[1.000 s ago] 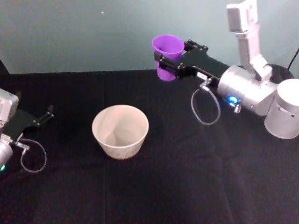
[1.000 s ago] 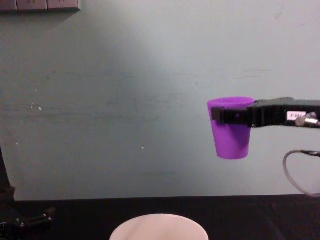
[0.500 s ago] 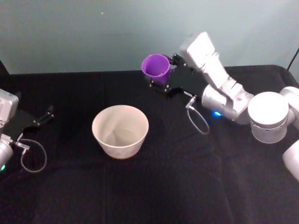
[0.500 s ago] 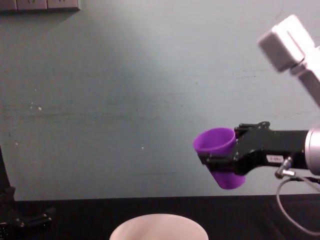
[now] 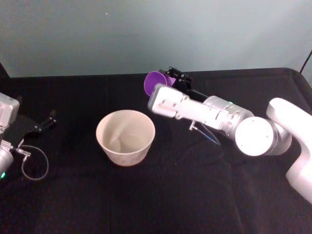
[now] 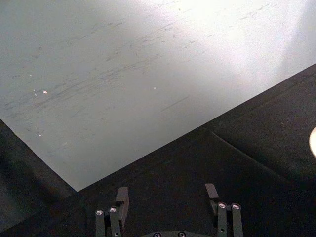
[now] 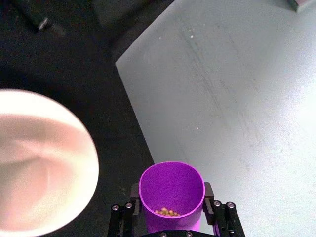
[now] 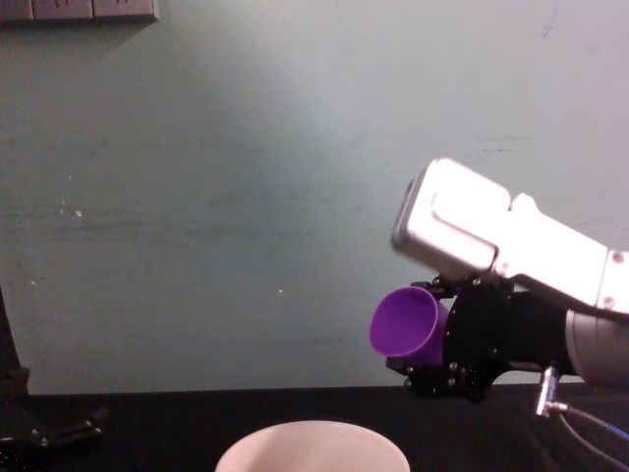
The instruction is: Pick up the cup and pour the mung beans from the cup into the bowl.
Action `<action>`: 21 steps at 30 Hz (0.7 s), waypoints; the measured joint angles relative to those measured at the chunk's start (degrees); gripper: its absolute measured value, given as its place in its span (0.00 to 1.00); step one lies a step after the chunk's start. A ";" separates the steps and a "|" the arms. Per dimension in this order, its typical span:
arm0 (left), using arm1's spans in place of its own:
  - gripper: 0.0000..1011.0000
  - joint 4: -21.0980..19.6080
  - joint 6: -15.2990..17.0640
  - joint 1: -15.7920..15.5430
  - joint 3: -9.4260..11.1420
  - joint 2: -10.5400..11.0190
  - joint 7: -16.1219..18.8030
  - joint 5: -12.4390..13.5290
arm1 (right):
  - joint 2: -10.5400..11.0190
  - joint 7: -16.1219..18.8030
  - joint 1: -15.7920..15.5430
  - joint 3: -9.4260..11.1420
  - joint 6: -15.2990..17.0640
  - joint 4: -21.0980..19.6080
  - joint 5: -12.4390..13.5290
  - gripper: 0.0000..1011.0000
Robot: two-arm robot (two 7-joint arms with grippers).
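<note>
Wall: a pale grey-green wall (image 8: 197,197) faces me, plain, marked with faint scratches and a few small white specks.
Surface: black cloth (image 5: 146,195) lies spread flat before me, reaching back to the wall's foot.
Fittings: grey plates (image 8: 79,9) sit high on the wall, to my left.
Light: a bright glare (image 6: 232,24) washes out one stretch of the wall.

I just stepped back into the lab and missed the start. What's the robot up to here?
The right end effector is shut on a small purple plastic cup, held in the air and tipped on its side, mouth toward the wide white bowl on the black table. A few mung beans lie inside the cup, and the bowl looks empty, so nothing has poured yet. The left end effector sits open at the table's left edge.
</note>
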 joint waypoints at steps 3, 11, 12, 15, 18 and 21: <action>0.99 0.00 0.00 0.00 0.00 0.00 0.00 0.00 | 0.26 -0.71 0.32 -1.39 0.60 -0.33 -3.72 0.72; 0.99 0.00 0.00 0.00 0.00 0.00 0.00 0.00 | 0.49 -1.81 0.86 -4.46 1.15 -1.25 -11.84 0.72; 0.99 0.00 0.00 0.00 0.00 0.00 0.00 0.00 | 0.49 -1.82 0.87 -4.65 1.15 -1.29 -12.34 0.73; 0.99 0.00 0.00 0.00 0.00 0.00 0.00 0.00 | 0.43 -1.85 0.89 -5.11 1.14 -1.37 -13.93 0.72; 0.99 0.00 0.00 0.00 0.00 0.00 0.00 0.00 | 0.32 -1.92 0.92 -5.57 0.95 -1.38 -15.57 0.72; 0.99 0.00 0.00 0.00 0.00 0.00 0.00 0.00 | 0.22 -1.98 1.03 -6.11 0.68 -1.34 -17.25 0.72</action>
